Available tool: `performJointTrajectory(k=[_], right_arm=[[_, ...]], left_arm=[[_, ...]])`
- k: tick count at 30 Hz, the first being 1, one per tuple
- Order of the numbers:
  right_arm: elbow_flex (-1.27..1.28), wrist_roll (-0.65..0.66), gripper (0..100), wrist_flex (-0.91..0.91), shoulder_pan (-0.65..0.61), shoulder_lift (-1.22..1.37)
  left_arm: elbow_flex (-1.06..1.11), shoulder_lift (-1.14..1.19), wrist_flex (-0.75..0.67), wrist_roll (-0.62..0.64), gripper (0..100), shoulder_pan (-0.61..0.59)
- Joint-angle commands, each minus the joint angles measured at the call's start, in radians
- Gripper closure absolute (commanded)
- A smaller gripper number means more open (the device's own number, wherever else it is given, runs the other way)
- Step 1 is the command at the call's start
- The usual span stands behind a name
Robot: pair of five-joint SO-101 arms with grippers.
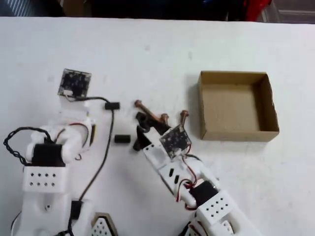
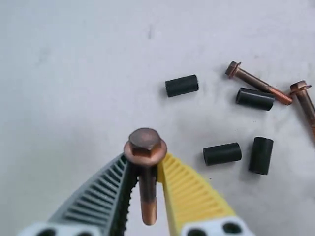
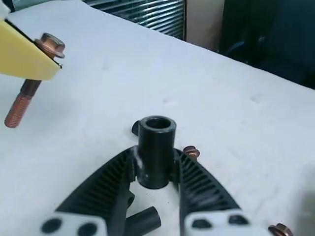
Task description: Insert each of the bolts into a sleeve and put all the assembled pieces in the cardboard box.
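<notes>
Left wrist view: left gripper [image 2: 145, 162] clamped on stiff metal bolt [image 2: 145, 143] below head. Right gripper [image 3: 156, 156] pinches upright black sleeve [image 3: 156, 133] mid-body; likely light, slippery.

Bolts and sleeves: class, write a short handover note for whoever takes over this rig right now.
Left end effector: shut on a bolt, head up, held above the table.
Right end effector: shut on a sleeve, upright, bore facing up.
Four loose sleeves and loose bolts lie on the table.
Cardboard box: empty.
Done: nothing assembled yet.
Left: put the held bolt into the held sleeve, box it, then repeat for the rest.
</notes>
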Motion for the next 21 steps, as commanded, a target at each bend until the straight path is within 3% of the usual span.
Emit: performJointTrajectory(k=[1, 13, 18, 21], right_arm=[[0.021, -0.008, 98.2, -0.122, -0.01, -0.016], [0.098, -0.015, 98.2, -0.317, -0.012, -0.018], [0.104, -0.011, 98.2, -0.329, -0.07, -0.018], [0.107, -0.009, 98.2, -0.325, -0.077, -0.013]], left_arm=[[-0.011, -0.059, -0.026, 0.009, 98, 0.07], [-0.011, -0.274, -0.075, 0.012, 98, 0.219], [-0.011, -0.367, -0.203, 0.222, 98, 0.219], [-0.011, -0.395, -0.255, 0.241, 98, 0.222]])
